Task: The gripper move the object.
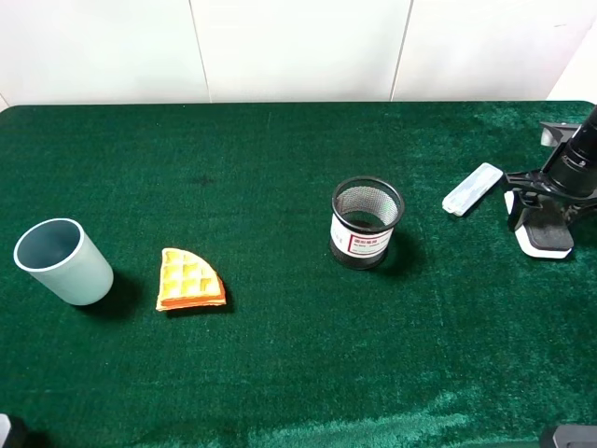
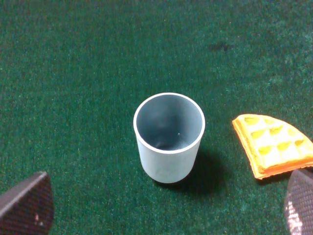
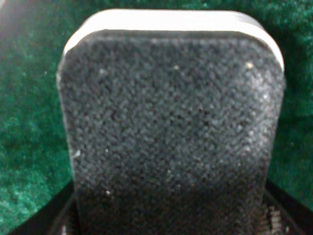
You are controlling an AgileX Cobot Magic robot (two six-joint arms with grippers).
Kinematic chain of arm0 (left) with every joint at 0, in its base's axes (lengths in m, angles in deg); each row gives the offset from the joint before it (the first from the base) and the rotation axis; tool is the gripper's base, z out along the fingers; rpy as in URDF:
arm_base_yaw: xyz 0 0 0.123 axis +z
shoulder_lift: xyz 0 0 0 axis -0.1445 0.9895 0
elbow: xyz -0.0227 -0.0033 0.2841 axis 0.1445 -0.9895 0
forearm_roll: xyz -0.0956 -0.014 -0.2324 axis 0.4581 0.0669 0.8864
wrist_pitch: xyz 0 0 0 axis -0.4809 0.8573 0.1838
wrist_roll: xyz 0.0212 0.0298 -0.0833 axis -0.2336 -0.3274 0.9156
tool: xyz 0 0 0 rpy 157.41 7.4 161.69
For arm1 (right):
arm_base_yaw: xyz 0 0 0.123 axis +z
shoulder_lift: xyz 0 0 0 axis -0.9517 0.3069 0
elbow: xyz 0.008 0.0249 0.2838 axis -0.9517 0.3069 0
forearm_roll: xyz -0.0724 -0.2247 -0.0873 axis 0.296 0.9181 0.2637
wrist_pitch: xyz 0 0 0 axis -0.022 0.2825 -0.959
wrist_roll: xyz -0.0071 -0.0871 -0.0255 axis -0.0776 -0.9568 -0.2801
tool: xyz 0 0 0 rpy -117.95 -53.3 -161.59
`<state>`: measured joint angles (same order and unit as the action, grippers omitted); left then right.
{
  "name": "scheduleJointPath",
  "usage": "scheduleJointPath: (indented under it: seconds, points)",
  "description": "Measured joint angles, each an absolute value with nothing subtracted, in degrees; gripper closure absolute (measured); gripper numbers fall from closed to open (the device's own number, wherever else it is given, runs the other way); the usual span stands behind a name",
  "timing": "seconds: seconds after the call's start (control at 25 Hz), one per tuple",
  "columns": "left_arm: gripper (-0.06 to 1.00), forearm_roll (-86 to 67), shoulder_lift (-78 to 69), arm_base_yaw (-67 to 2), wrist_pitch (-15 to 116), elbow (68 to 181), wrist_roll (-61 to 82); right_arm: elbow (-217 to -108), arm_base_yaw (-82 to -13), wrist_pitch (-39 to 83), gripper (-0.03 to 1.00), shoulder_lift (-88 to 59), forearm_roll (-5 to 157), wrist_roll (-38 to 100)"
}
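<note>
The eraser point(image 1: 547, 245) sat close to the right edge of the green surface point(image 1: 298, 373), about midway between the far and near edges. It lay under the right end effector point(image 1: 544, 218), and its dark face and white rim stuck out toward the near edge. In the right wrist view its black felt face and white rim filled nearly the whole frame. The dark fingers showed tight against both of its sides, so the end effector was closed on the eraser. Whether the eraser rested on the surface or hung just above it could not be told.

Just beside it, toward the far edge and a little further from the right edge, lay a slim grey bar point(image 1: 472, 189), set at a slant and apart from the eraser. A black mesh cup point(image 1: 366, 222) with a white label stood upright right of the surface's middle. A yellow waffle wedge point(image 1: 189, 279) lay flat left of the middle. Near the left edge stood an upright blue-grey cup point(image 1: 62, 261), just apart from the wedge.

The left end effector point(image 2: 165, 201) hung over that cup's side of the surface, its fingers spread wide and gripping nothing.
</note>
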<state>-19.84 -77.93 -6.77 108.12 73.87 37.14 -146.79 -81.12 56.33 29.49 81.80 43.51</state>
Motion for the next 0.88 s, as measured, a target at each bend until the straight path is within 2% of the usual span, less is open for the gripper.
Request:
scheduleJointPath:
  seconds: [0.88]
  points:
    - [-0.01, -19.8, -77.9, -6.8, 108.1, 73.9, 37.1, -146.8, -81.1, 58.4, 0.5, 28.7, 82.9, 46.4]
